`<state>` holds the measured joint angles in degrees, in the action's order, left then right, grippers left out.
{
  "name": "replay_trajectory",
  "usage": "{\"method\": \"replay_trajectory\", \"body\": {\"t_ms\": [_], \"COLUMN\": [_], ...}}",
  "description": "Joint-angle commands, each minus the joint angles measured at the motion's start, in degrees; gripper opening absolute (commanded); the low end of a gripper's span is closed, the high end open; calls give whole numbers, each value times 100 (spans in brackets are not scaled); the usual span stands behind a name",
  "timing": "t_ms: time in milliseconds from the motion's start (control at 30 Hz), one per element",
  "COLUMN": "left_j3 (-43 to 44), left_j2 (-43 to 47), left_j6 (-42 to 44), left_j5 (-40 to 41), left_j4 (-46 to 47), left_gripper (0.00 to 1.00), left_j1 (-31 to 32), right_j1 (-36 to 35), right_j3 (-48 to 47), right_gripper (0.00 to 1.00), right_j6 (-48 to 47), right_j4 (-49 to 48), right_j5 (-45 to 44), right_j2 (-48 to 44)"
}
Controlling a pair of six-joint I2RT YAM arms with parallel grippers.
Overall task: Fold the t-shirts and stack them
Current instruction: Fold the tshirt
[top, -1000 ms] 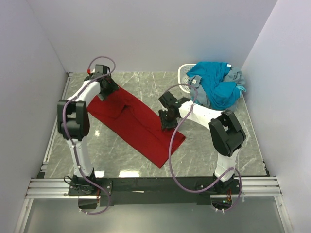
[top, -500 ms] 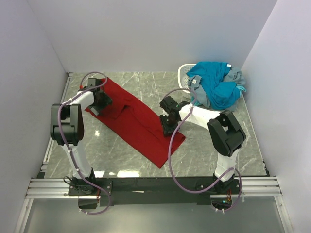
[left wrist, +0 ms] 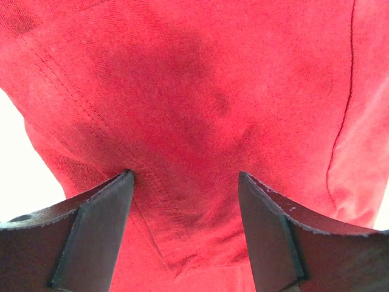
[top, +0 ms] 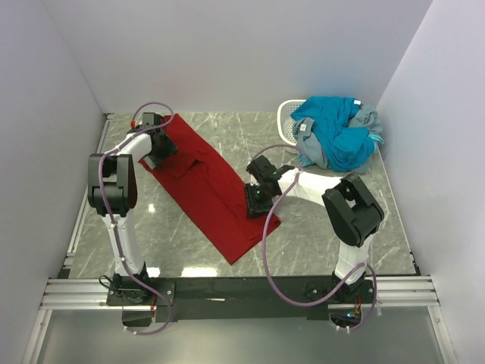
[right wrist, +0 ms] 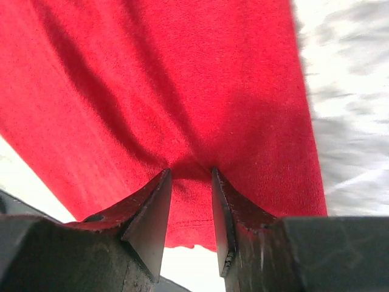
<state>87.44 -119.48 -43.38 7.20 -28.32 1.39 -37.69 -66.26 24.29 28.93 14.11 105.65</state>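
marble table (top: 227,129) first: the red t-shirt (top: 208,189) lies flat on it as a long strip, its long axis running from the far left down toward the near middle. the teal and grey t-shirts (top: 337,133) sit heaped at the far right, well apart. each arm reaches low over one end. the left gripper (top: 161,152) is at the far-left end, fingers spread wide, tips on the cloth. the right gripper (top: 256,201) is at the right edge by the near end, fingers drawn close, pressing on the red cloth. i'd guess an end-to-end fold comes next.
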Motion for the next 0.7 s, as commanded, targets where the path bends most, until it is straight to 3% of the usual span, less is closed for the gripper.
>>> {"method": "replay_trajectory", "body": {"t_ms": [0, 300, 667], "left_j3": [80, 272, 1178], "left_j2": [-559, -602, -1173], "left_j6": [758, 1621, 1762], "left_j5": [71, -209, -527], "left_j4": [-8, 142, 28], "left_gripper": [76, 76, 76], "left_j1": [177, 520, 880], "right_j1": [-343, -1152, -1724], "right_j3": [280, 245, -203], "right_gripper": [40, 40, 40], "right_j6": [469, 1348, 1570], "right_j4": [25, 60, 87], "right_j5": [118, 136, 382], "right_j2": [61, 96, 509]}}
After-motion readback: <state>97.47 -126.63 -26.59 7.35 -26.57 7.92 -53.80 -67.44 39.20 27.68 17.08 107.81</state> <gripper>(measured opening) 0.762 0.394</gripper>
